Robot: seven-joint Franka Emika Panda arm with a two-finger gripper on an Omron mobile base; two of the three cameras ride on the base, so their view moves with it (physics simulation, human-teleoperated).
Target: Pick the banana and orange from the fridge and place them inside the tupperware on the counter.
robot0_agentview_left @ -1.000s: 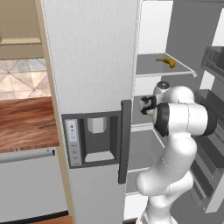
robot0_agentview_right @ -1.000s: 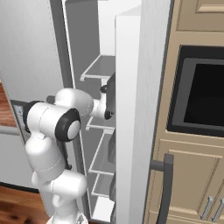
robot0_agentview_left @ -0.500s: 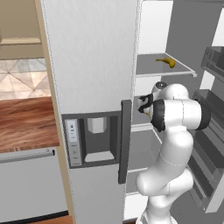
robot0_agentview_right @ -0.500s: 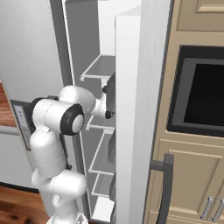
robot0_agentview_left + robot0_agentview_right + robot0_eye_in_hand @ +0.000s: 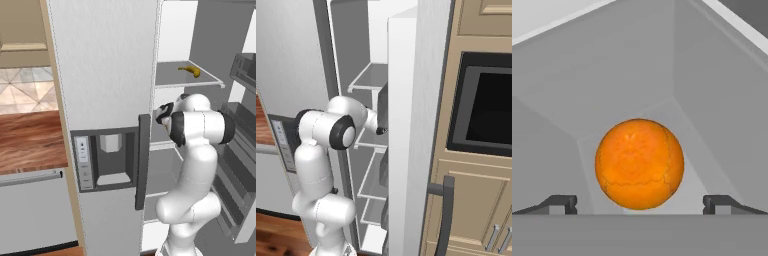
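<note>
Standing open, the fridge (image 5: 105, 65) shows its grey shelves, with the dispenser recess in the shut left door. Its right door (image 5: 416, 125) swings out toward the wall oven (image 5: 488, 107). To the left, the counter (image 5: 30, 142) runs away from the fridge's side. The arm (image 5: 197, 165) rises in front of the open compartment and reaches in at the middle shelf, below the shelf that carries the banana (image 5: 190, 71). That banana lies near the shelf's middle, its long axis running roughly along the front edge, ends curving forward. In the hand view the orange (image 5: 639, 163) sits on a grey shelf floor, close before the gripper (image 5: 639, 204). The jaws are spread wide, one fingertip (image 5: 559, 204) on each side of the orange and neither touching it.
</note>
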